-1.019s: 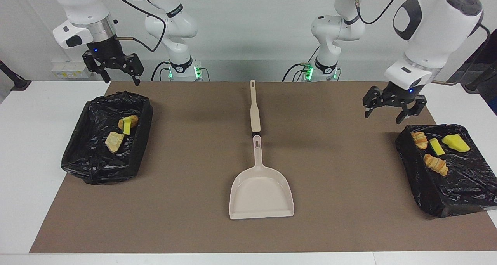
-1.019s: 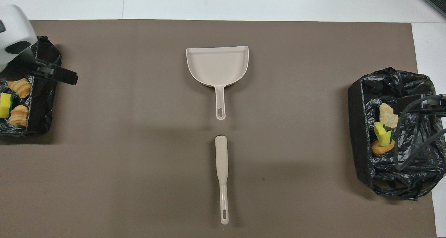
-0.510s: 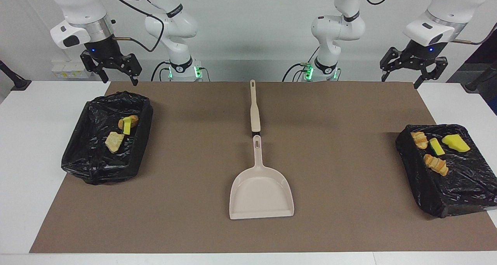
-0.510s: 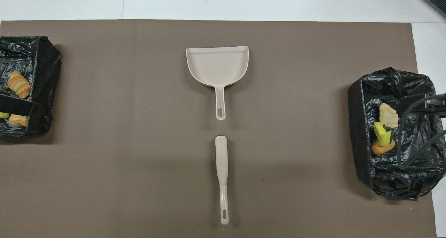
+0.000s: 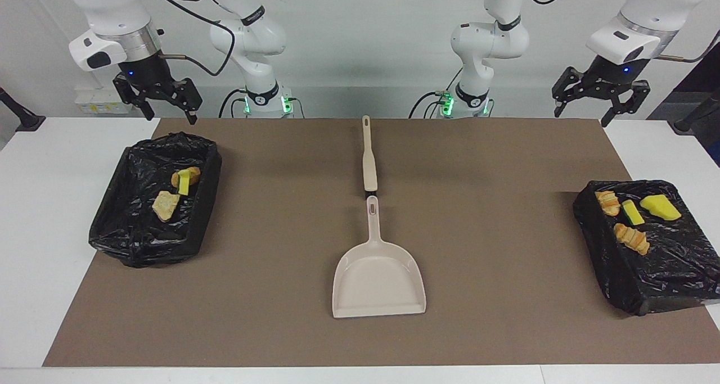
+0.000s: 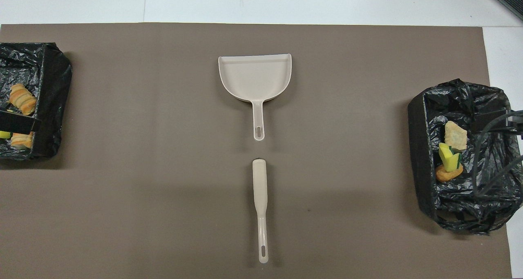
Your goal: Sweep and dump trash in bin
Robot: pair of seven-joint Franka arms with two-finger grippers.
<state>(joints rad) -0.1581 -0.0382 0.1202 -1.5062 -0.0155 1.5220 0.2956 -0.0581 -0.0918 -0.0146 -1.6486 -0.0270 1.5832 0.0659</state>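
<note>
facing view, trash (image 5: 630,218) in bins (image 5: 146,243), dustpan (image 5: 378,277) mid-mat, both arms raised

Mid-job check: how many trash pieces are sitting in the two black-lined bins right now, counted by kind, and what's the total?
Yellow sponge pieces: 3
Tan-orange bread-like pieces: 3
Pale beige crumbly lump: 1
Total: 7

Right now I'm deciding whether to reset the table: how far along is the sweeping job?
Looks finished. All the trash sits in the two black-lined bins, none on the brown mat. Dustpan and brush lie mid-mat. Nothing in hand: left gripper and right gripper hang open, raised. Nothing visibly left.
</note>
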